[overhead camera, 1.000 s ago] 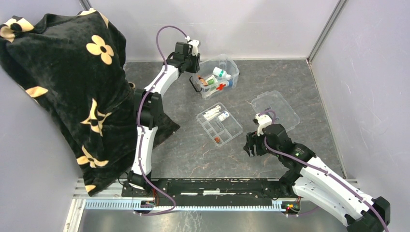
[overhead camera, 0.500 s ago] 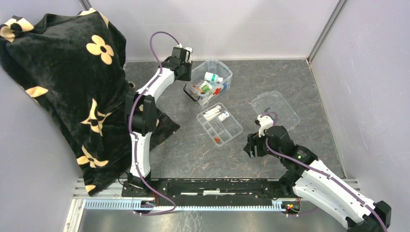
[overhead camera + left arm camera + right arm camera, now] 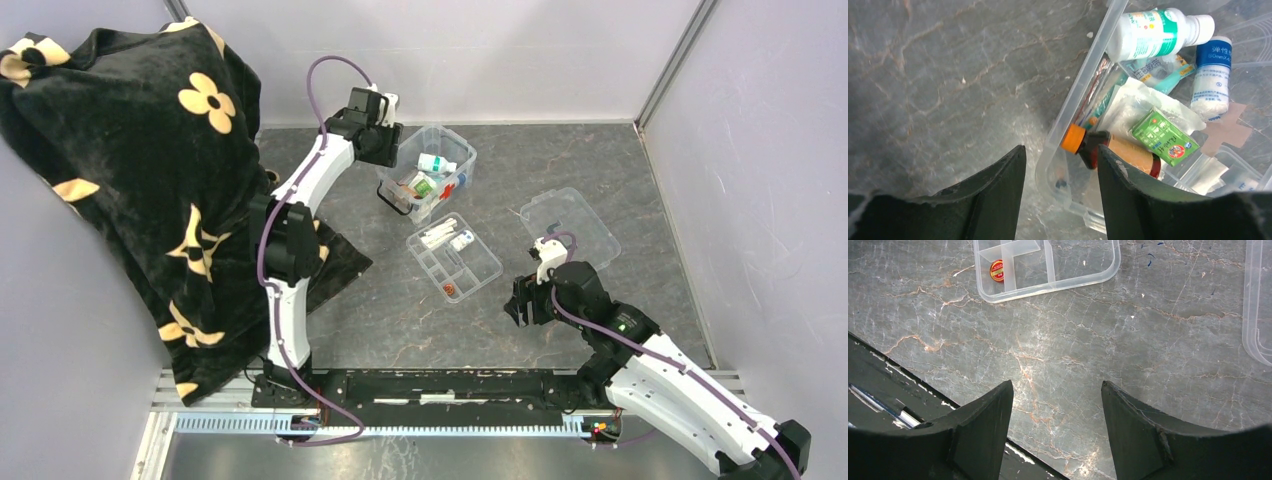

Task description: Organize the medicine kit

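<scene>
Two grippers are mine, and only the left one counts for the coming move. Farthest left, a black plush cloth with cream flowers [image 3: 130,170] is draped at the edge of the grey marbled tabletop [image 3: 400,310], no part of the job.

Next across is my left gripper [image 3: 1060,155], reached out to the far side with its fingers spread. A corner of the medicine kit [image 3: 470,158], a small clear plastic box with a red cross on its side, stands in the gap between them. A sliver of table shows between the outer finger and the clear wall, so I judge that I am straddling that wall, not pinching it.

The kit sits open-topped at the far middle of the table, just right of that gripper. Its long axis slants from near-left to far-right in the overhead view, with the black handle [image 3: 392,198] at the near-left end, the end I am on. Inside lie a white bottle with a green label [image 3: 1153,35], a blue-and-white bandage roll [image 3: 1212,75], a green packet [image 3: 1163,137] and a brown bottle with an orange cap [image 3: 1113,152].

Nearer me, just beside the kit, is a shallow clear divided tray [image 3: 490,268] holding white tubes [image 3: 440,233] and a small red round tin [image 3: 996,268].

Further right, my right gripper [image 3: 1057,385] hangs over bare table with its fingers wide and nothing between them, well apart from the kit. A flat clear lid [image 3: 575,222] lies beyond it.

Any shifting or loading of the kit falls to my left arm.
</scene>
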